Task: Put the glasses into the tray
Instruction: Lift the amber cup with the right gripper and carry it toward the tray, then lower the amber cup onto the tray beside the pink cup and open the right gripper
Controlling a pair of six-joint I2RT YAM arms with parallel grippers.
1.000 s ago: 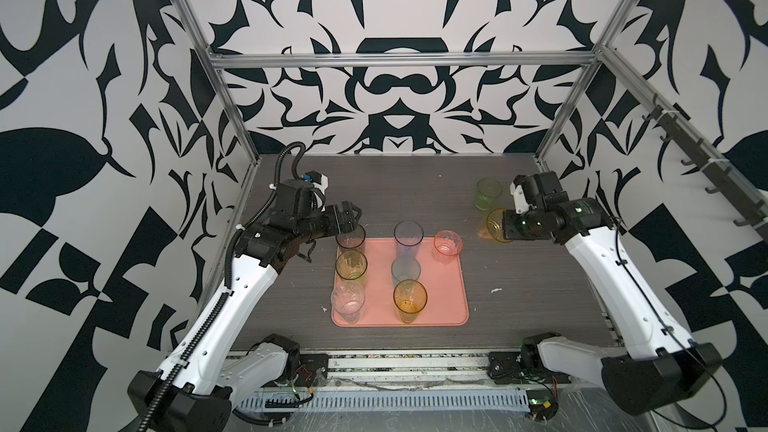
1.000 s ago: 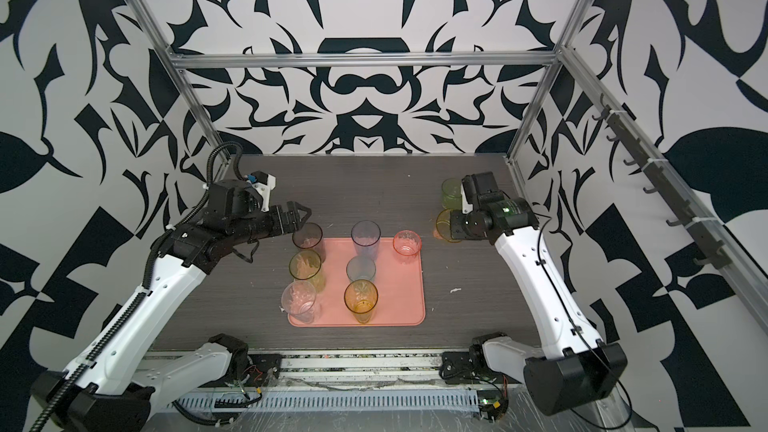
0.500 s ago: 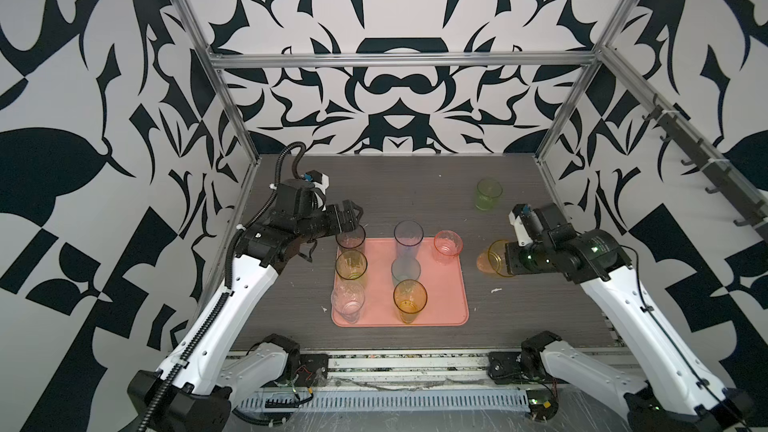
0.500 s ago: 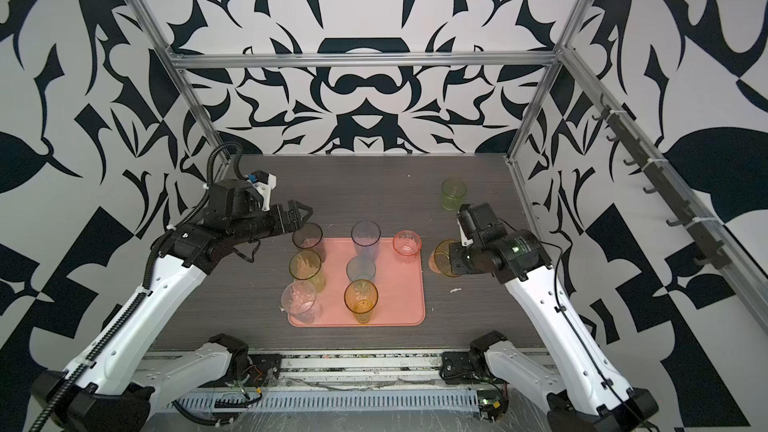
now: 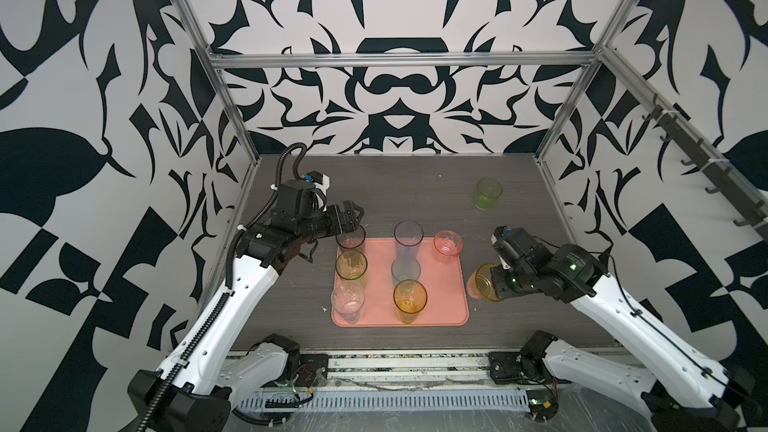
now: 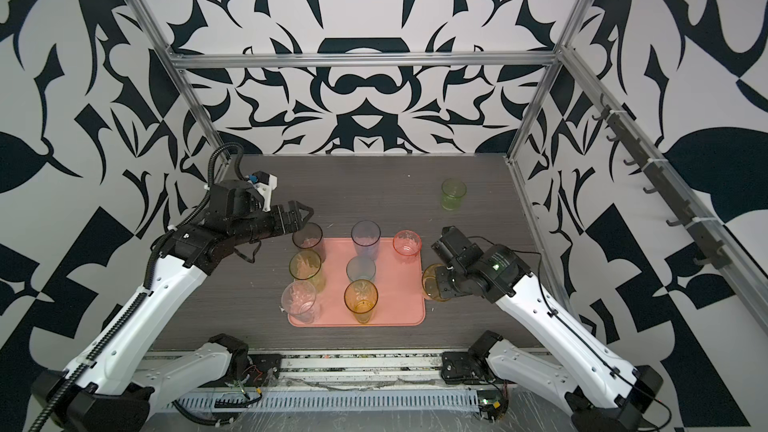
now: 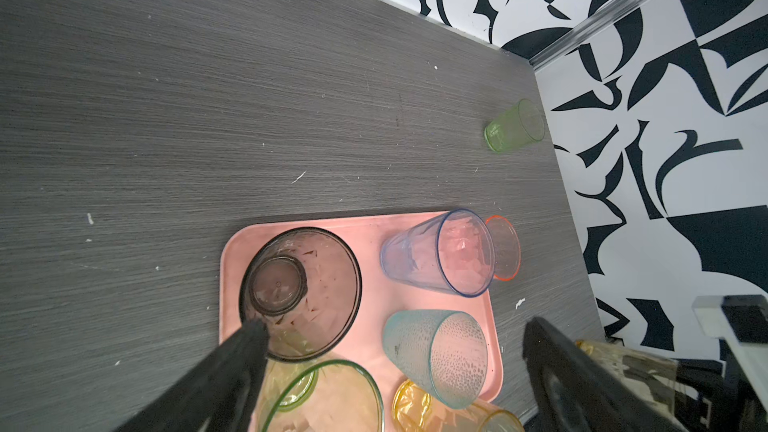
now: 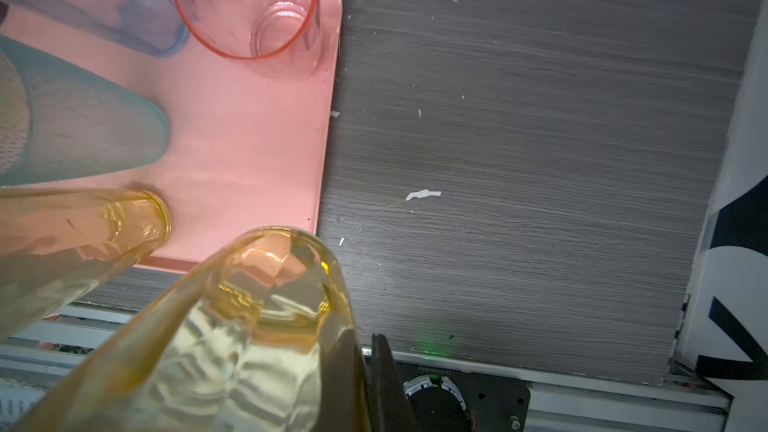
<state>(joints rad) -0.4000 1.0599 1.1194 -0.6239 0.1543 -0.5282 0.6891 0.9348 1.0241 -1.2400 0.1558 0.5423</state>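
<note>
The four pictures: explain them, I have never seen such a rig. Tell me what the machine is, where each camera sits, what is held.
Two white robot arms work at a dark table. Both top views look down from two separate overhead cameras; each wrist view comes from a camera on an arm. Seven glasses stand on the pink tray; a green glass stands alone on the table. The left fingers are open beside the smoky grey glass. The right fingers are shut on an amber glass beside the tray.

Grey woodgrain table (image 5: pixel 395 184) inside black-and-white patterned walls (image 5: pixel 395 14).
</note>
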